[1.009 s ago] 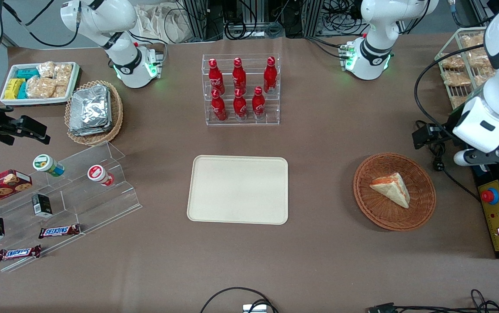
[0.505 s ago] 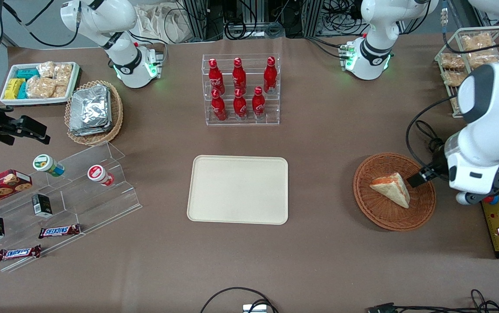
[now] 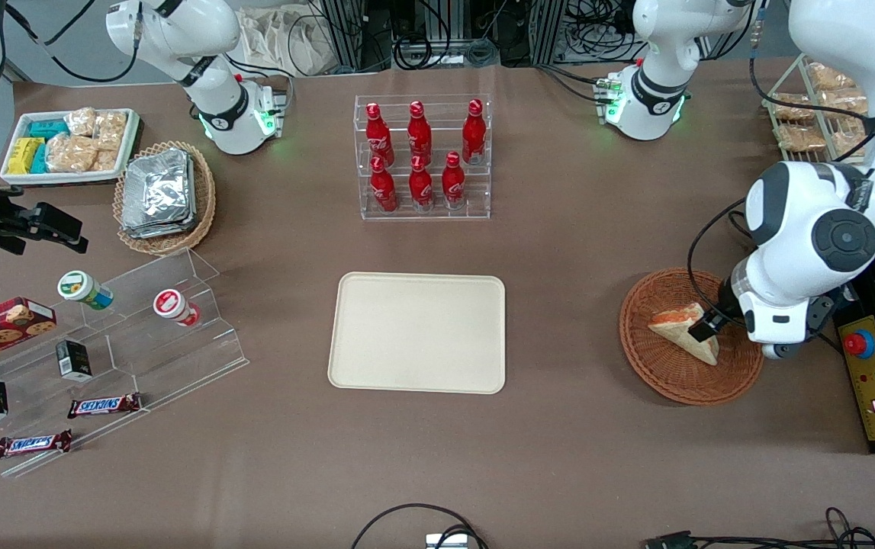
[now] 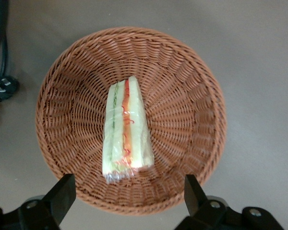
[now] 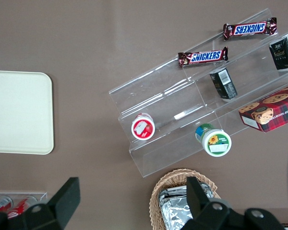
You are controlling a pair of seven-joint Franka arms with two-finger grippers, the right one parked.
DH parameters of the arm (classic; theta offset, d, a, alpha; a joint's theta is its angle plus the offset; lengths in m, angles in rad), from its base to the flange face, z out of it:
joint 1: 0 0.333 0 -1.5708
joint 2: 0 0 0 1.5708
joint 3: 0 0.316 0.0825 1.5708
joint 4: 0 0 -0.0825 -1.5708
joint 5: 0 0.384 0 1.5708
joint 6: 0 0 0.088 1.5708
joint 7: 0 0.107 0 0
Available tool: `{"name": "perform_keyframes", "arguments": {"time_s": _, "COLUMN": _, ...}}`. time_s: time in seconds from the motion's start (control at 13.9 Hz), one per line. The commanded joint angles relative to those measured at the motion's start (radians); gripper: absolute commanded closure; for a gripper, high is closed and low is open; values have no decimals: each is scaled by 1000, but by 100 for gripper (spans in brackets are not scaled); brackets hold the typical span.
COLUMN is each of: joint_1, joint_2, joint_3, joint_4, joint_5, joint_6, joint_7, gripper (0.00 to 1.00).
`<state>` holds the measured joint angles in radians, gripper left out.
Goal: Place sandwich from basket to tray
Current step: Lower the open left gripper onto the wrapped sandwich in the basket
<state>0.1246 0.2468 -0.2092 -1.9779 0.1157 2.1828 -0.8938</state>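
The sandwich (image 3: pixel 673 326), a pale wedge with orange-red and green filling along its cut edge, lies wrapped in the middle of the round reddish-brown basket (image 3: pixel 666 375). My left gripper (image 3: pixel 710 328) hangs above the basket, over the end of the sandwich nearest the working arm's edge of the table. In the left wrist view the gripper (image 4: pixel 128 182) is open, its black fingers (image 4: pixel 62 194) spread wider than the sandwich (image 4: pixel 125 132), with the sandwich and the basket (image 4: pixel 182 96) showing between them. The cream tray (image 3: pixel 418 333) lies bare at the table's middle, also in the right wrist view (image 5: pixel 17 112).
A yellow control box with a red button (image 3: pixel 868 381) sits beside the basket at the table's edge. A black cable and plug (image 4: pixel 2 86) lie next to the basket. A clear rack of red bottles (image 3: pixel 422 156) stands farther from the camera than the tray.
The left arm has swung in from the table's edge and come down over the basket. Its gripper now hangs above the sandwich. The sandwich and basket have not moved.
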Motion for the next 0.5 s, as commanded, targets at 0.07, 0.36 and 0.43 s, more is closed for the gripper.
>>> {"name": "perform_keyframes", "arguments": {"time_s": 0.07, "joint_1": 1, "joint_2": -18, "joint_3": 10, "joint_4": -148, "joint_5": 13, "joint_6": 178, "joint_7": -76, "gripper": 0}}
{"name": "perform_keyframes", "arguments": {"time_s": 0.36, "joint_1": 1, "joint_2": 26, "joint_3": 11, "joint_4": -150, "joint_5": 13, "joint_6": 227, "joint_7": -99, "gripper": 0}}
{"name": "perform_keyframes", "arguments": {"time_s": 0.43, "joint_1": 1, "joint_2": 37, "joint_3": 11, "joint_4": -150, "joint_5": 13, "joint_6": 230, "joint_7": -106, "gripper": 0}}
